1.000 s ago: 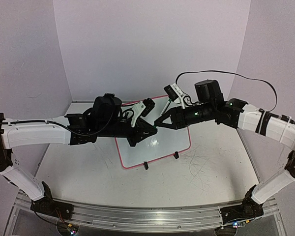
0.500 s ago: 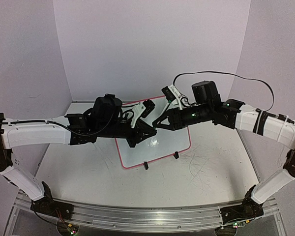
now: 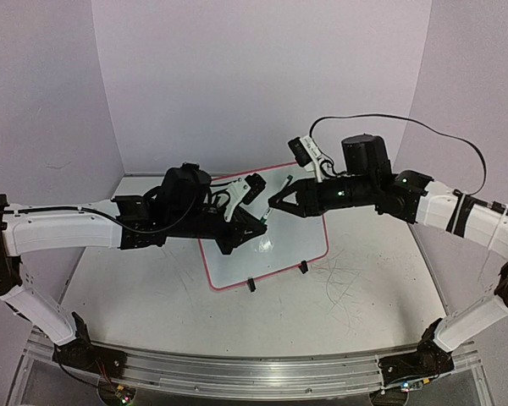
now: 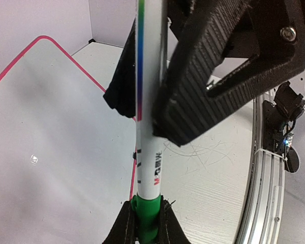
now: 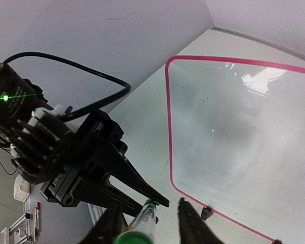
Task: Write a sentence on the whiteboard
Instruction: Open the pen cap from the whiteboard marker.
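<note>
- Scuffed white bench (image 3: 364,279).
- Pink-rimmed white rectangular whiteboard (image 3: 275,249) lies flat at bench centre.
- Left hand (image 4: 147,117), over board centre, clenched on white plastic marker pen (image 4: 151,168).
- Right hand (image 5: 148,211), at its 1 o'clock, is open around the pen's white barrel.

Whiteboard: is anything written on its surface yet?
No writing shows on the whiteboard, only glare and a tiny speck. In the top view the left pincer, right pincer and marker hang over its far part, hiding that patch there.
</note>
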